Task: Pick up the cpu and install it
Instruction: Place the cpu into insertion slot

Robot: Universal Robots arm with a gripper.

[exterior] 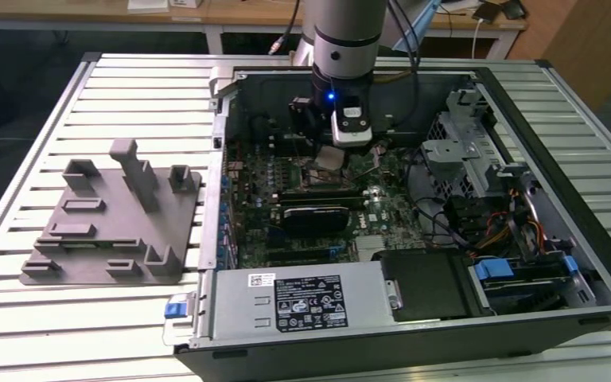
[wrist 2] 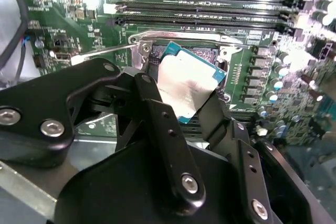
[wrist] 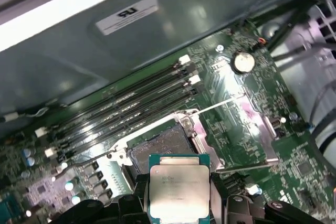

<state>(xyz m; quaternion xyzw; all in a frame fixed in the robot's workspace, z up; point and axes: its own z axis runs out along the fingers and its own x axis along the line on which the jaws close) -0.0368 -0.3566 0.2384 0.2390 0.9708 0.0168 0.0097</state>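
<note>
Slatted metal bench (exterior: 125, 87) carries an open computer case (exterior: 274, 103). Inside, the end effector (wrist 2: 184, 95) is closed on the cpu (wrist: 178, 190), a flat square chip, silver-topped with green rim, held over the socket (wrist: 160, 148).

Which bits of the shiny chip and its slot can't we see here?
- Underside of the chip: it faces away in both wrist views.
- One end of the chip, first wrist view: cut off by the picture's edge.
- Part of the socket, second wrist view: behind the chip and the gripper.
- Gap between chip and socket, exterior view: too small, tucked under the arm.
</note>
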